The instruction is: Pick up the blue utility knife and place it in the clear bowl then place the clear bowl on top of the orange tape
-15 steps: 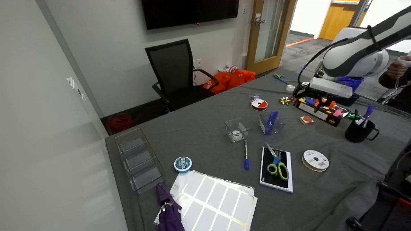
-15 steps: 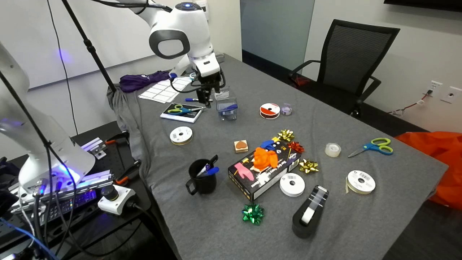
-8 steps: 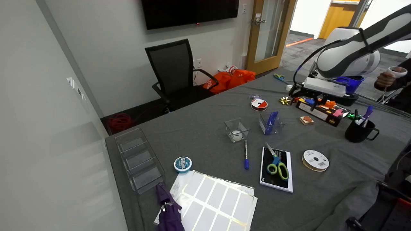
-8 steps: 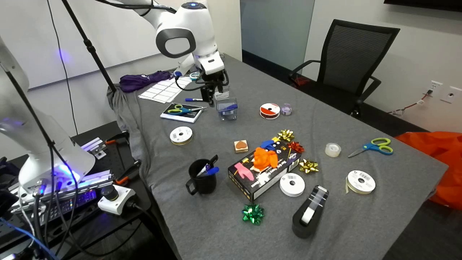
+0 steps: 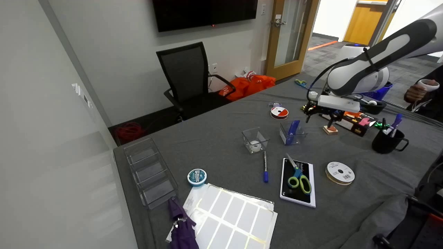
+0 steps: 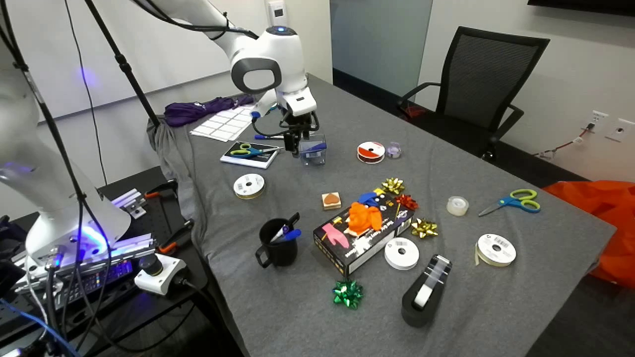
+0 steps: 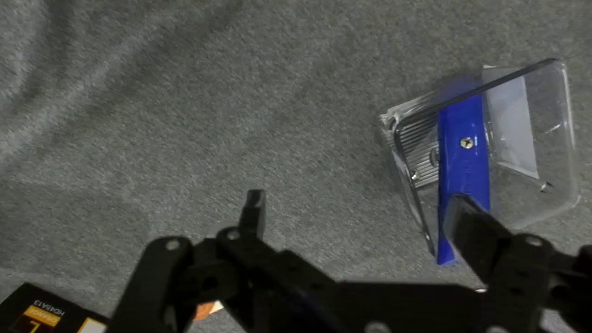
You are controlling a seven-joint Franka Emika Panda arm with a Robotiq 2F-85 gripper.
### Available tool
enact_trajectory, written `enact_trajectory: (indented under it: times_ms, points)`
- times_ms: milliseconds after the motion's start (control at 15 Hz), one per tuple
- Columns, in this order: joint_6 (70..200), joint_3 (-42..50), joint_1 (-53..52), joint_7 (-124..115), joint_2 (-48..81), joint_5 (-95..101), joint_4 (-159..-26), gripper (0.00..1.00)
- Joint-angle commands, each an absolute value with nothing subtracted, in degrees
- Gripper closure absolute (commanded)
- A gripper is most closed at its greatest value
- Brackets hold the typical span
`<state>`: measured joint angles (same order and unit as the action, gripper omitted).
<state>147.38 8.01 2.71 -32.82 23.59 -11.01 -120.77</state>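
Blue utility knife (image 7: 465, 162) leans in clear container (image 7: 559, 162), near but apart from gripper (image 7: 356, 199), partly hidden by one finger (image 7: 476, 231) in wrist view; jaws spread wide.

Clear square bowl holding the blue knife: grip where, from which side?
Probably from straight above: pinch the clear square bowl by the rim of its right wall in the wrist view, the open gripper astride it. The walls look thin, the top is open, and the blue utility knife leans nearer the opposite wall.
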Motion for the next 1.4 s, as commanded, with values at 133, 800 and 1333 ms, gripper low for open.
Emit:
enact_trajectory:
  times_ms: [133,800,1333]
  points:
    - [149.4,7.2,3.2,-29.1,28.8,-13.2,-116.9,0.0]
    - [150.5,7.3,2.0,-29.1,33.3,-12.6,-114.7,0.0]
    - [150.8,7.0,2.1,-27.5,33.5,-13.0,-115.4,0.71]
